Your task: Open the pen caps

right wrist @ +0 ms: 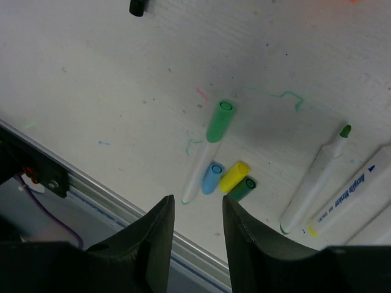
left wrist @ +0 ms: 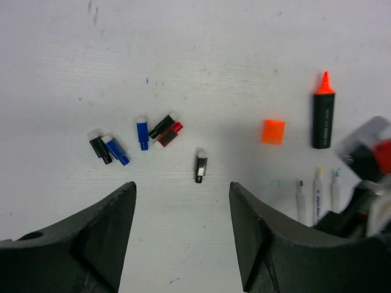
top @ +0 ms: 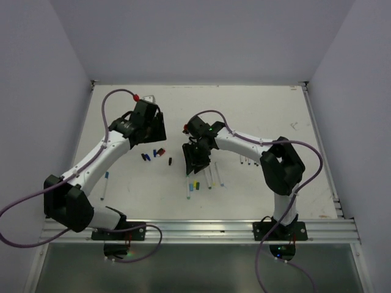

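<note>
Most of the work on the white table (top: 275,122) looks done. The left gripper (left wrist: 183,232) hangs with its fingers wide apart and empty, over the scattered caps. The right gripper (right wrist: 195,244) shows a narrower gap and also holds nothing. The thick black marker (left wrist: 324,119) lies with its orange tip bare, and the square orange cap (left wrist: 273,131) is just to its left. Three slim white pens (left wrist: 317,195) show bare tips. One green-capped white pen (right wrist: 220,122), ahead of the right gripper, seems to be one of those left to open. Small black, blue and red cap tubes (left wrist: 142,133) lie loose further left. The light blue, yellow and dark green caps (right wrist: 234,177) huddle against the green-capped pen's barrel.
</note>
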Controlling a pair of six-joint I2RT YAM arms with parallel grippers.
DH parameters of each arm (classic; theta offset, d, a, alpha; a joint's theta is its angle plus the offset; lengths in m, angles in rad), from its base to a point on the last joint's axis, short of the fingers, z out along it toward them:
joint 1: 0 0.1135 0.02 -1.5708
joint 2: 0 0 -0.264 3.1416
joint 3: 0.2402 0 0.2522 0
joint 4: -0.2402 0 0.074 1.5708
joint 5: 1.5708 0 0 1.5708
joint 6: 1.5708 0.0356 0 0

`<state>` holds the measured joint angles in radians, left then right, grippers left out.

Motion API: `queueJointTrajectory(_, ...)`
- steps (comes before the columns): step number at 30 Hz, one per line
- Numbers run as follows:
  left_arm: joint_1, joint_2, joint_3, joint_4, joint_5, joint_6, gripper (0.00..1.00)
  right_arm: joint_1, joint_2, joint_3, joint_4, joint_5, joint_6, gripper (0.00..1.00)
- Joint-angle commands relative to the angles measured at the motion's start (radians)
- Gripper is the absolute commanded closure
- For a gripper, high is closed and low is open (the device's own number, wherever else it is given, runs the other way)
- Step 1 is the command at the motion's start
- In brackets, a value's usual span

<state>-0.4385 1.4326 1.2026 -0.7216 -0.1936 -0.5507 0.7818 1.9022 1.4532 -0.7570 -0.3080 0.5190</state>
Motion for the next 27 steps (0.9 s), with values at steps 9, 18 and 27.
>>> queueJointTrajectory(9, 0.009, -0.198, -0.035, -0.025, 0.056, -0.069, 0.34, 0.042, 0.103, 0.047, 0.041, 0.05, 0.073, 0.61)
queueJointTrajectory(18, 0.009, -0.216, -0.026, -0.044, 0.071, -0.064, 0.33, 0.089, 0.153, 0.049, 0.051, 0.118, 0.093, 0.65)
queueJointTrajectory(27, 0.011, -0.21, -0.012, -0.064, 0.074, -0.052, 0.32, 0.109, 0.219, 0.068, 0.064, 0.127, 0.105, 0.91)
